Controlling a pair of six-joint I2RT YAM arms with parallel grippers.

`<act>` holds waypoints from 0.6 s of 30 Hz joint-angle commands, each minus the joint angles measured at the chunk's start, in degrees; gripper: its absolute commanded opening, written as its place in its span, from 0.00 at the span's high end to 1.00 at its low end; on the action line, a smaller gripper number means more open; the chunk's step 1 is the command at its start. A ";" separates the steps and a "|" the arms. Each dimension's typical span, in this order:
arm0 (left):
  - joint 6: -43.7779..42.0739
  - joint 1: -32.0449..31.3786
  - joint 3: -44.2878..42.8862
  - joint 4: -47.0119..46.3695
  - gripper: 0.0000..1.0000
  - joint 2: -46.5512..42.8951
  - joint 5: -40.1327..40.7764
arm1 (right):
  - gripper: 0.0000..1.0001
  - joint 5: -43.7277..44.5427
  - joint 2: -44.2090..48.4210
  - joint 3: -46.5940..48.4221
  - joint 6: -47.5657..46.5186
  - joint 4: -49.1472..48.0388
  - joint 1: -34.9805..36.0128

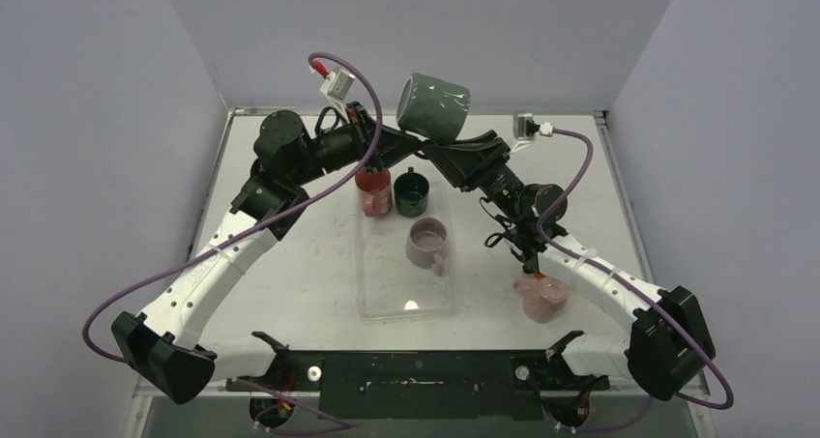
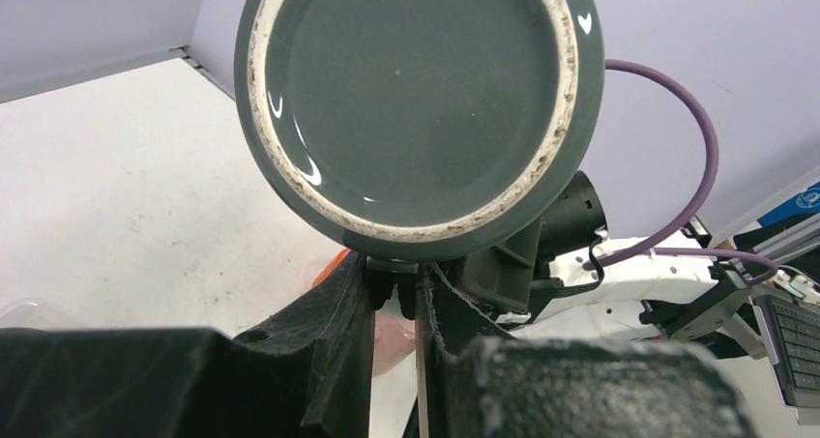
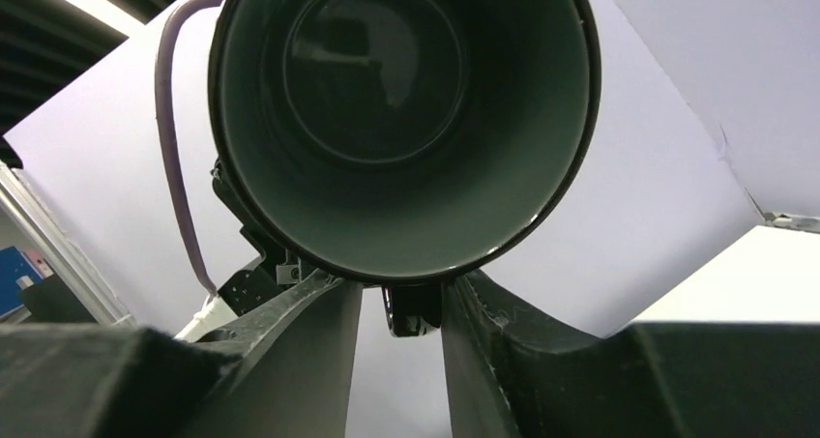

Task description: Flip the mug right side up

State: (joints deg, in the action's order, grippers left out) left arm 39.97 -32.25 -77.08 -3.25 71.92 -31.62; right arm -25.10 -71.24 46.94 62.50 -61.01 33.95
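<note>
The grey-green mug hangs on its side in the air above the back of the table. The left wrist view shows its glazed base. The right wrist view looks into its open mouth. Its handle points down between both pairs of fingers. My left gripper is shut on the handle from the base side. My right gripper is at the handle from the mouth side. It is open, with the handle against one finger and a gap at the other.
A clear tray lies mid-table. A red mug, a teal mug and a mauve mug stand in it. A pink mug stands to the right of the tray, under my right arm.
</note>
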 commanded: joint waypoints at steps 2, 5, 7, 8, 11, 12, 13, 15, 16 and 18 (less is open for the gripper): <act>2.04 0.26 -0.64 -10.27 1.00 -3.06 -3.02 | 0.70 -0.47 -1.09 3.10 0.62 -9.39 0.57; 2.79 0.26 0.05 -12.15 1.00 -3.10 -4.22 | 0.72 -0.56 -2.02 3.94 0.86 -10.36 0.71; 3.03 0.26 0.52 -12.92 1.00 -2.95 -5.01 | 0.72 -0.60 -2.87 4.69 1.27 -10.94 0.63; 3.27 0.26 0.65 -13.45 1.00 -2.93 -5.36 | 0.72 -0.67 -3.26 5.14 1.57 -11.27 0.64; 3.73 0.34 0.97 -14.61 1.00 -2.92 -6.01 | 0.83 -1.37 -4.67 6.57 2.56 -13.05 0.66; 3.64 0.33 1.04 -14.72 1.00 -2.93 -6.22 | 0.92 -1.50 -5.11 6.85 3.02 -13.55 0.65; 3.51 0.34 1.11 -14.77 1.00 -2.93 -6.26 | 0.94 -1.37 -5.36 6.93 3.32 -13.71 0.63; 3.16 0.35 1.49 -14.85 1.00 -3.08 -6.14 | 0.95 -0.57 -5.33 6.50 3.33 -14.11 0.63; 3.00 0.35 1.60 -14.72 0.95 -3.21 -5.91 | 0.95 -0.10 -5.13 6.16 3.00 -13.91 0.71; 2.42 0.35 2.02 -14.62 0.84 -3.45 -5.42 | 0.95 1.02 -4.40 5.46 1.43 -12.83 0.64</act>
State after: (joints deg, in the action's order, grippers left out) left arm 43.92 -31.18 -75.16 -12.21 70.81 -33.67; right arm -26.83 -76.47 50.70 64.62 -70.28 34.24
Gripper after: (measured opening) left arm 0.151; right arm 0.200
